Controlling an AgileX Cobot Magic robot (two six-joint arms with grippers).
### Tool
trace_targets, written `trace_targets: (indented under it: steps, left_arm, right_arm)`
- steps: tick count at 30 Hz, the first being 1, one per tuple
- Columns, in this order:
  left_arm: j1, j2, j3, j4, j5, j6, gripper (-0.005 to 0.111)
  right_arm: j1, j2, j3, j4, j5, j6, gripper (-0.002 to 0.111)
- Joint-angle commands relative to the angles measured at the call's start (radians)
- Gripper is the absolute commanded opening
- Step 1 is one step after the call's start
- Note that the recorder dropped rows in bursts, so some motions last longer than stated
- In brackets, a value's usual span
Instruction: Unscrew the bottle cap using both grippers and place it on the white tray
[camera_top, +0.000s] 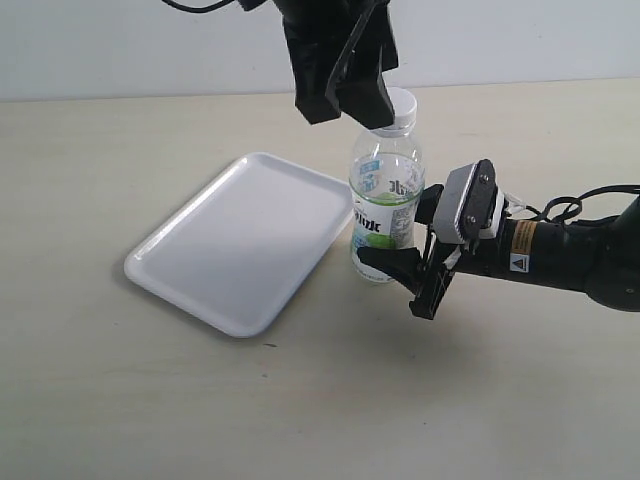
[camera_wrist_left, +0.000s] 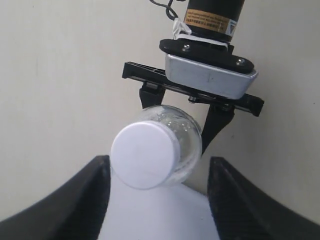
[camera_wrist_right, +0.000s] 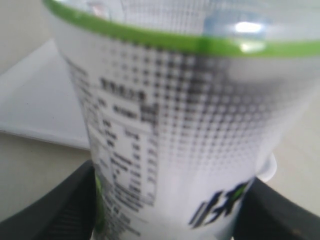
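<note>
The clear bottle (camera_top: 385, 205) with its lime label stands upright just right of the white tray (camera_top: 235, 245). Its white cap (camera_top: 402, 106) sits on the neck, half hidden behind my all-black left gripper (camera_top: 347, 105). That gripper hangs open at cap height. From above, the cap (camera_wrist_left: 145, 155) lies between its two fingers, close to one finger (camera_wrist_left: 80, 200) and apart from the other. My right gripper (camera_top: 415, 265), with the white-grey block, is shut on the bottle's lower body. Up close the label (camera_wrist_right: 175, 130) fills the space between its fingers (camera_wrist_right: 55, 210).
The tray lies flat on the beige table (camera_top: 300, 400), its long right edge almost at the bottle's foot. A white wall (camera_top: 100, 45) closes off the far edge. The right arm (camera_top: 570, 255) and its cables stretch in low from the right.
</note>
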Motion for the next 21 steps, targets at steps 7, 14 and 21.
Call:
trace_targets:
  steps: [7, 14, 21]
  left_arm:
    - [-0.004, -0.006, -0.008, -0.002, -0.055, 0.143, 0.057]
    - [-0.004, 0.01, -0.008, 0.005, 0.008, 0.143, 0.057]
    - [-0.025, 0.021, -0.008, 0.043, 0.023, 0.143, 0.057]
  right_arm:
    - [0.002, 0.007, 0.001, -0.002, 0.118, -0.045, 0.0]
    - [0.002, 0.007, 0.001, -0.002, 0.128, -0.095, 0.0]
    - [0.002, 0.007, 0.001, 0.002, 0.142, -0.101, 0.0]
